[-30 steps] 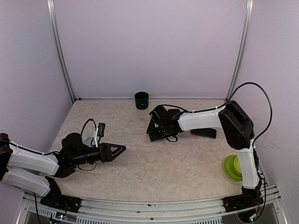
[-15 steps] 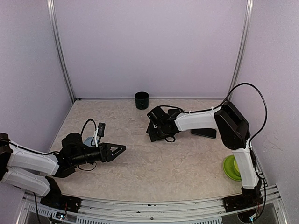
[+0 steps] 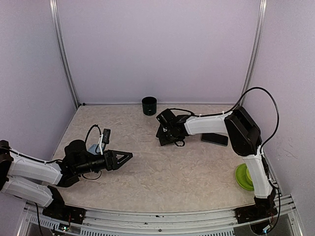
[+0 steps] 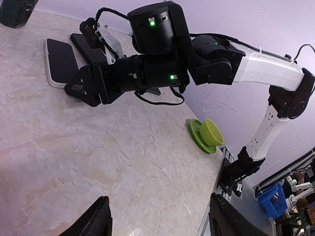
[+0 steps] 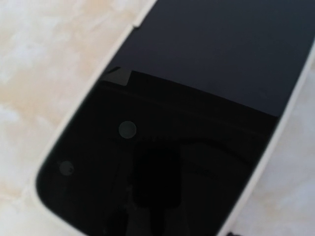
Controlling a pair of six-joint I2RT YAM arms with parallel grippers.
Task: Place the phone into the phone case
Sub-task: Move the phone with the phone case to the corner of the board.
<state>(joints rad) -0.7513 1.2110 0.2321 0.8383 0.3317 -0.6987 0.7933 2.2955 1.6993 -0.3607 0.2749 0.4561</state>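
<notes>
A phone (image 5: 162, 123) fills the right wrist view with its glossy black face, and a white phone case (image 4: 47, 59) rims it. Both lie flat on the table, left of centre in the left wrist view. My right gripper (image 3: 165, 139) points down right at this pair. Its fingers do not show in its own view, and their spacing is unclear elsewhere. At the near left my left gripper (image 3: 129, 156) hovers well above the table, open and holding nothing, far from the phone.
A second flat black slab (image 3: 215, 139) lies under the right forearm. A dark green cup (image 3: 149, 105) stands by the back wall. A lime cup on a green saucer (image 3: 246, 176) sits near the right arm's base. Walls close in on three sides.
My right gripper has shifted a little toward the back over the phone. The left arm has not moved.
</notes>
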